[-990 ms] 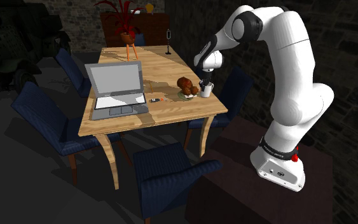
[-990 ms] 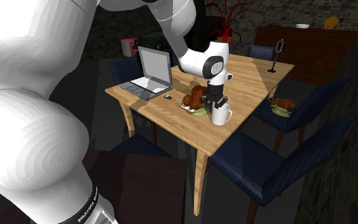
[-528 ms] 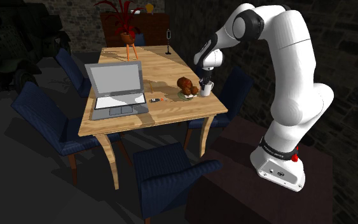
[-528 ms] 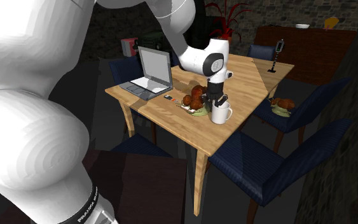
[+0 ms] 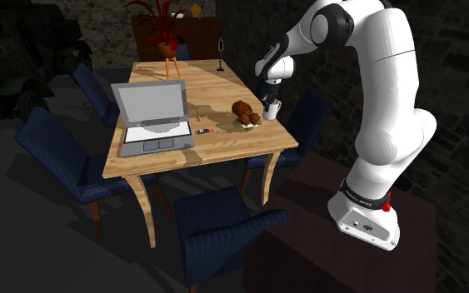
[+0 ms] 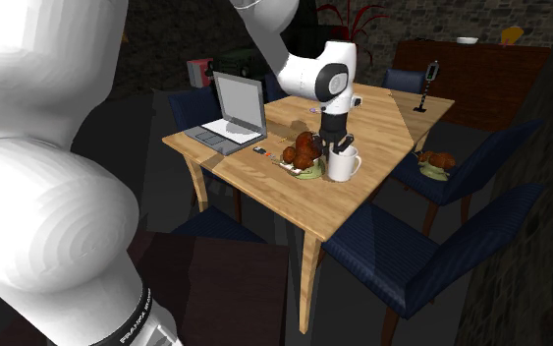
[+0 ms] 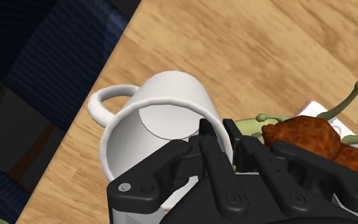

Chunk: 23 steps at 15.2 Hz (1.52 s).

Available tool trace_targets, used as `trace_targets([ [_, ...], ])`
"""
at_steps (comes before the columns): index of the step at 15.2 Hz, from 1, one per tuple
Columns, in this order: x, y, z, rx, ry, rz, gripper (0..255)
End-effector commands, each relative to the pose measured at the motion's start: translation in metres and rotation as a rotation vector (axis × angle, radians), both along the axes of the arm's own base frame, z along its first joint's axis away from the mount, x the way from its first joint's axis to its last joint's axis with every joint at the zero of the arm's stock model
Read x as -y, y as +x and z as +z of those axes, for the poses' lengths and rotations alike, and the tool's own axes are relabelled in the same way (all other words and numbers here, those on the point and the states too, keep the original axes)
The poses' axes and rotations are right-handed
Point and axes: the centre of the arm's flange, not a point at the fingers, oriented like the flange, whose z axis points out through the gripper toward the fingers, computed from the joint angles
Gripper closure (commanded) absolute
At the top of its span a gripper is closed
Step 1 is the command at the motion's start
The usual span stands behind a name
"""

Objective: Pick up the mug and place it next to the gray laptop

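**Orientation of task item.** The white mug [image 6: 342, 163] stands upright with its long axis vertical and its mouth up. In the wrist view the mouth faces the camera and the inner floor is visible. In the second exterior view the handle points to about 3 o'clock, away from the brown food item [image 6: 304, 152].

**Position relative to hand.** The mug hangs directly beneath the black hand [image 7: 225, 137]. The hand is closed on the mug's wall at the rim, with one finger [image 7: 206, 139] inside the cup and the other outside. The gripped section is on the side nearest the food. The handle sits roughly across the rim from the fingers.

**Location.** The mug is near the desk [image 5: 216, 146] edge closest to the arm's stand. In the shoulder view it lies at about 3 o'clock from the gray laptop [image 5: 153, 116] and well apart from it, with the food item between them, just beside the mug. The mug's base appears slightly clear of the desk surface, but the gap cannot be confirmed from these angles. A blue chair [image 5: 307, 112] stands just beyond that edge.
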Motion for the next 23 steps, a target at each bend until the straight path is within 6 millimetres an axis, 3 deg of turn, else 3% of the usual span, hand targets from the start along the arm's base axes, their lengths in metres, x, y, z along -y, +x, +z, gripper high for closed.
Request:
trace_targets([
  [1, 0.000, 0.000, 0.011, 0.000, 0.000, 0.000, 255],
  [23, 0.000, 0.000, 0.127, 0.000, 0.000, 0.000, 255],
])
